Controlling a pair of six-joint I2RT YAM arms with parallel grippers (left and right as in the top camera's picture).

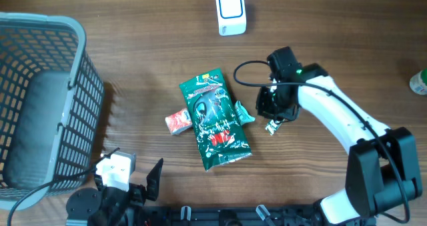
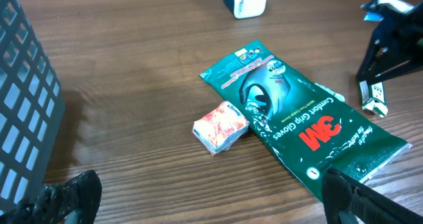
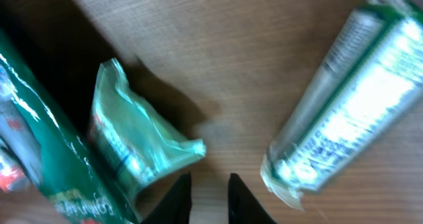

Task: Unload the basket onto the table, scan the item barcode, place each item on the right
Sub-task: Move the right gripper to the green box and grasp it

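Note:
The white barcode scanner [image 1: 231, 13] stands at the table's far edge. A green 3M gloves pack [image 1: 215, 123] lies mid-table. A red-and-white packet [image 1: 177, 121] touches its left side and a teal packet [image 3: 132, 138] pokes out on its right. A small white-and-green packet [image 3: 344, 98] lies just right of that. My right gripper [image 3: 209, 184] points down at bare wood between these two packets. Its fingers are almost together and nothing is between them. My left gripper [image 2: 211, 204] is wide open near the front edge, with its right finger to the left of the gloves pack.
A grey mesh basket [image 1: 40, 99] fills the left side of the table. A green-and-white object [image 1: 419, 83] shows at the right edge. A black cable loops by the right arm's wrist.

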